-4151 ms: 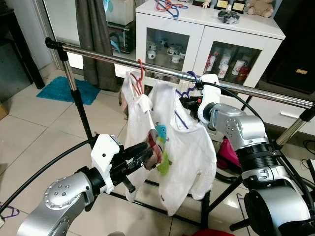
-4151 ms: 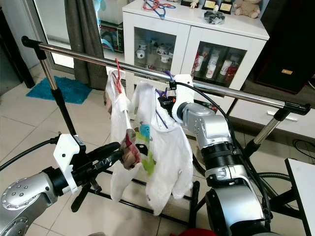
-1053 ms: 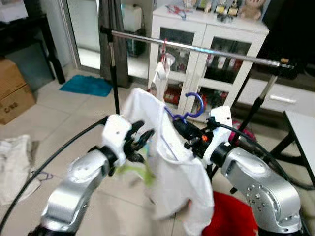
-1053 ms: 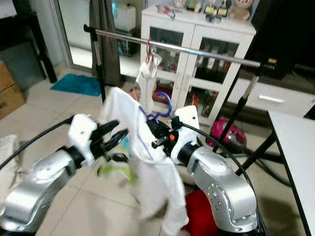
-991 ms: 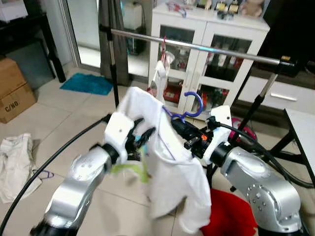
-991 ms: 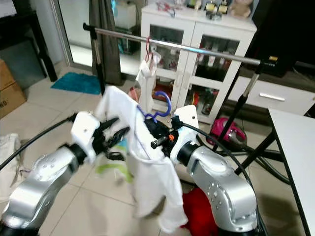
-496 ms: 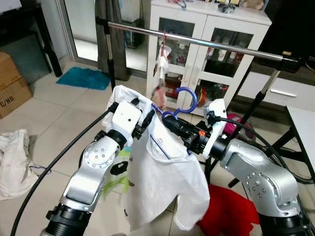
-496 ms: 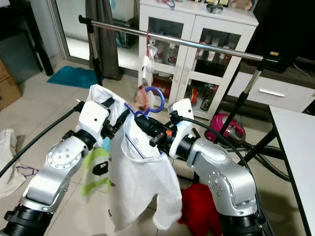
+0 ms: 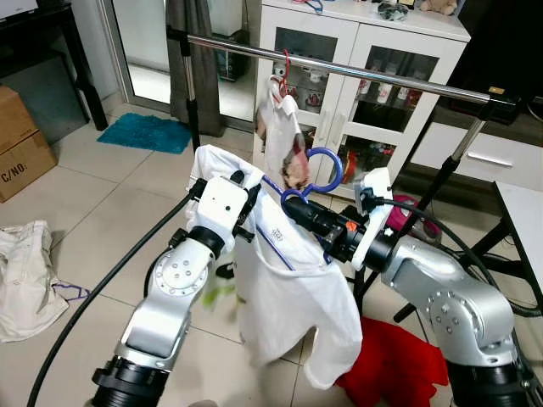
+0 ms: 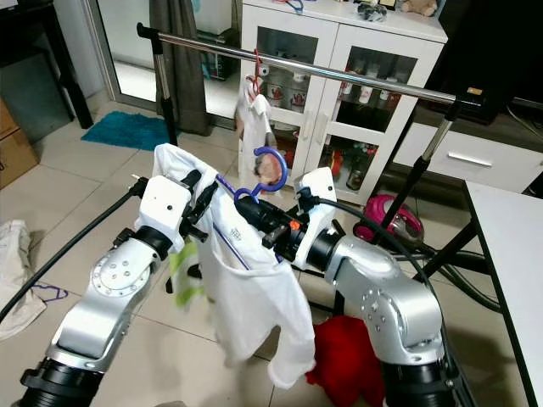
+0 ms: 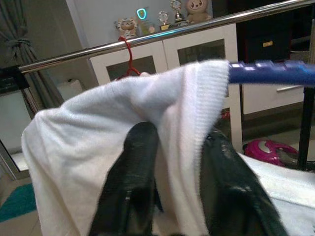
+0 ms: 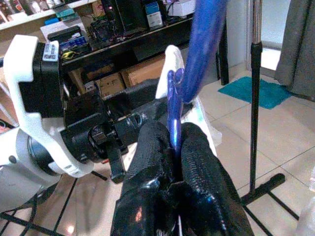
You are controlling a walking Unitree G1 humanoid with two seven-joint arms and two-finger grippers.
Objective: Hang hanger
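Observation:
A white shirt [image 9: 288, 288] hangs on a blue hanger [image 9: 321, 168], held in the air in front of the steel rail [image 9: 382, 76] and below it. My right gripper [image 9: 299, 212] is shut on the hanger's neck [image 12: 174, 103] under its hook. At the shirt's left shoulder my left gripper [image 9: 246, 197] is open around the fabric; the ribbed collar [image 11: 206, 113] lies between its fingers [image 11: 133, 172]. On the rail a red hanger [image 9: 282, 66] carries another white garment [image 9: 284, 140].
A white glass-door cabinet [image 9: 373, 34] stands behind the rail. On the floor lie a red cloth [image 9: 399, 373], a white cloth [image 9: 21, 280] and a teal mat [image 9: 148, 134]. A cardboard box [image 9: 21, 144] sits at the left, a table corner [image 10: 509, 254] at the right.
My left gripper has hardly changed place and is open around the shirt's left shoulder. The right gripper lifted the hanger a little. The garment on the rail has swung.

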